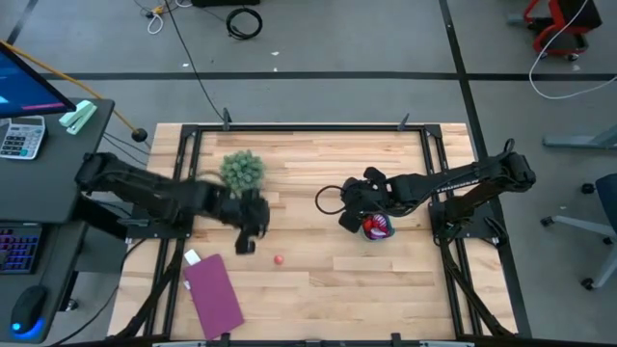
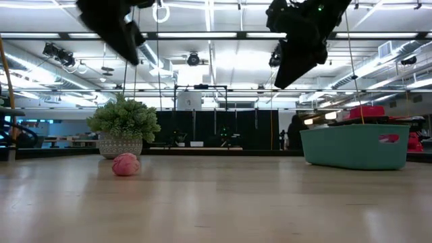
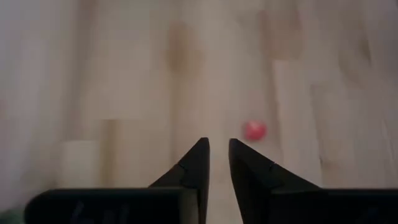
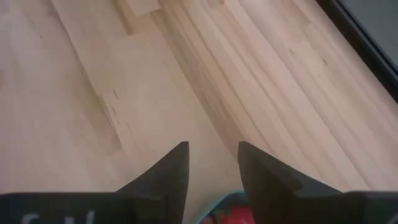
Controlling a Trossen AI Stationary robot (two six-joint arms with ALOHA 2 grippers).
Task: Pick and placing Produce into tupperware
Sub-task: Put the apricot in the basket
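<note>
We hold our left gripper above the left part of the table, fingers slightly parted and empty, because 1 small red produce piece lies just beyond them toward the front edge, well apart from the tub. Our right gripper hangs over the teal tupperware right of the table's middle, parted and holding nothing, probably after a drop. Inside the tub we see red produce; how many pieces we cannot tell. The green leafy clump stands toward the back.
</note>
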